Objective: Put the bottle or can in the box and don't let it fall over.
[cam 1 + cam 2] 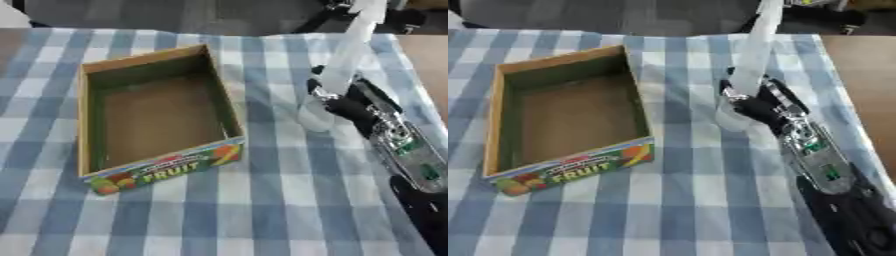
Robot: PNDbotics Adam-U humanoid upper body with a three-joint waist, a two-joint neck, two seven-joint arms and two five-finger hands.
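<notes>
Bottle (343,65) is tall, clear and already tilted in our right robot hand (756,107), fingers curled round its base; it may topple entering the box (155,116).

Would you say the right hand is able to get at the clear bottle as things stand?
Probably yes: the right hand is already at the clear bottle, its fingers apparently curled round the lower part. Nothing lies between them; the box sits apart to the left on the checked cloth.
</notes>
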